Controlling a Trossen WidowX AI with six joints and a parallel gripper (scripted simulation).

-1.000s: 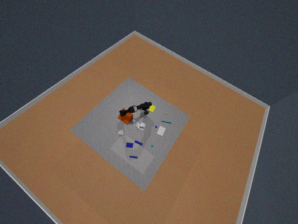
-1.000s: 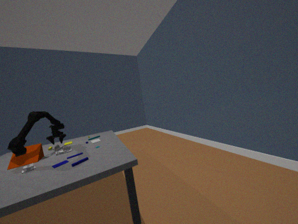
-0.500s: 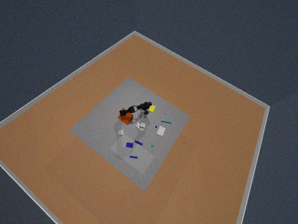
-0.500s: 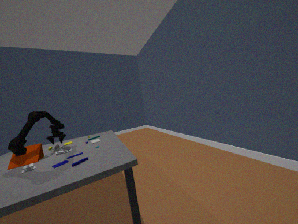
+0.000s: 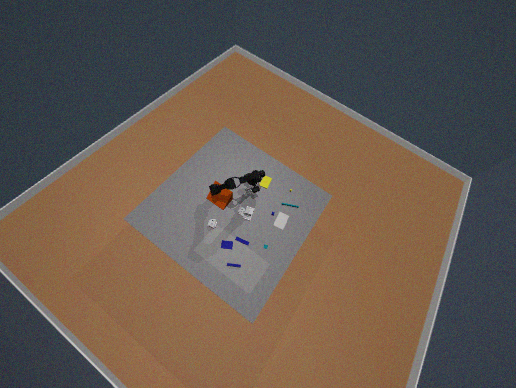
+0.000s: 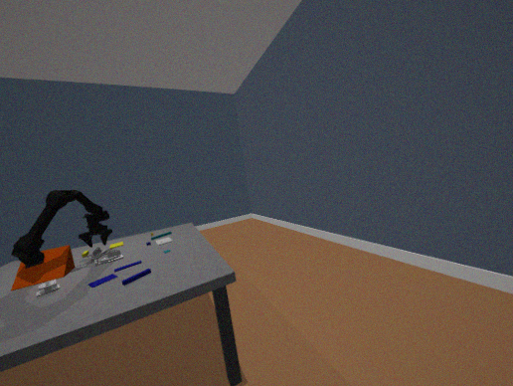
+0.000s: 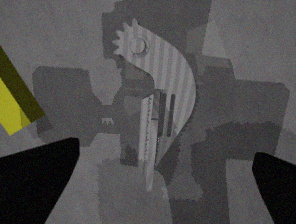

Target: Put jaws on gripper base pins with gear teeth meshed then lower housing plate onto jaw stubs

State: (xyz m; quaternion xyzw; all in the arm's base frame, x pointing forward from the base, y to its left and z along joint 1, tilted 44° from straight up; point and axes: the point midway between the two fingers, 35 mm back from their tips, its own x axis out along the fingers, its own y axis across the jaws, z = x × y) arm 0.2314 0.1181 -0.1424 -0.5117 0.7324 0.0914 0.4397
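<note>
A pale striped jaw (image 7: 175,75) lies on the table in the wrist view, its gear teeth and round hole at the upper left and its long narrow part toward the bottom. My gripper (image 7: 165,154) (image 6: 98,244) is open and empty above the table, with the jaw between and beyond the fingertips in the wrist view. White parts (image 5: 247,213) (image 6: 110,258) lie near the arm, and a smaller white part (image 5: 212,223) (image 6: 48,288) lies apart. Which of these are the base, the other jaw or the housing plate is too small to tell.
An orange block (image 5: 218,200) (image 6: 42,275) stands by the arm's base. A yellow block (image 7: 12,107) (image 5: 265,182) (image 6: 116,245) lies near the gripper. Blue blocks (image 5: 227,245) (image 6: 136,277), a teal bar (image 5: 290,205) (image 6: 161,236) and a white slab (image 5: 281,220) (image 6: 164,241) lie farther off.
</note>
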